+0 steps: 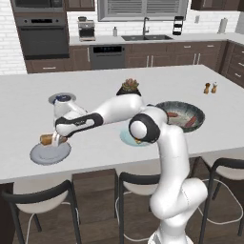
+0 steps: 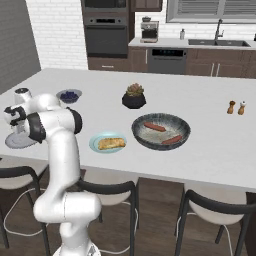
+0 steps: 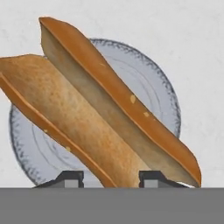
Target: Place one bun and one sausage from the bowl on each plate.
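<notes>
My gripper (image 1: 55,139) is shut on a split golden-brown bun (image 1: 46,139) just above the grey plate (image 1: 50,154) at the counter's front left. The hand view looks down on this bun (image 3: 87,109), held between the fingertips (image 3: 70,178), with the grey plate (image 3: 157,87) beneath it. The pale teal plate (image 2: 96,146) carries another bun (image 2: 111,143); in the left base view that teal plate (image 1: 125,138) is partly hidden by my arm. The wide dark bowl (image 2: 161,120) holds two sausages (image 2: 154,126), and the bowl (image 1: 183,106) lies right of the arm.
A small bowl of blue berries (image 1: 62,98) sits behind the grey plate. A black pot with a plant (image 2: 134,96) stands behind the bowl. Salt and pepper shakers (image 2: 236,107) are far right. Stools (image 1: 43,198) line the counter's front edge.
</notes>
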Controlling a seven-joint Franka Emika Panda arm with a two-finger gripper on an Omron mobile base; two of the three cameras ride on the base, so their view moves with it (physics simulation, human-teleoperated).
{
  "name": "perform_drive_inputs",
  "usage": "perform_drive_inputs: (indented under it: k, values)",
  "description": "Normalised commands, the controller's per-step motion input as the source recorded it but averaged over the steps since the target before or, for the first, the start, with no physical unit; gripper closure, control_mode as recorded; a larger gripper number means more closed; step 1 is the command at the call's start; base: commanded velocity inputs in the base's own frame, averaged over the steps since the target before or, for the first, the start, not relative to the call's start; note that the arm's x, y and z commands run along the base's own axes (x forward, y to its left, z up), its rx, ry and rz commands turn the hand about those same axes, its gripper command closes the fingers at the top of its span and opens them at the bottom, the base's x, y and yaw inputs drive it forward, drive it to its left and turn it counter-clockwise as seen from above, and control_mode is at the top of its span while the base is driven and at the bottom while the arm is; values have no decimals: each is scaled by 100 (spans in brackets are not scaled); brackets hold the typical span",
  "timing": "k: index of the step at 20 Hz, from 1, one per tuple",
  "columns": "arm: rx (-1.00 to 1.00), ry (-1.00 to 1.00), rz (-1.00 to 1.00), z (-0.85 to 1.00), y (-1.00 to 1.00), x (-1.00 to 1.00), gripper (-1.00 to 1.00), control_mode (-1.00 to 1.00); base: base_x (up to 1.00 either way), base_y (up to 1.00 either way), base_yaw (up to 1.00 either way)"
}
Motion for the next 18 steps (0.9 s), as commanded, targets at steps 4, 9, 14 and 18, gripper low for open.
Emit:
perform_drive_inputs:
  k: [4,9,14,18]
  values:
    - [0,0,-1,0,3,6,-100,-100,0,0,0]
    - [5,-6,-13,12,-60,-76,-100,-100,0,0,0]
    - [3,-13,-19,22,-100,-99,-100,-100,0,0,0]
    - [0,-5,-28,11,-100,-54,-100,-100,0,0,0]
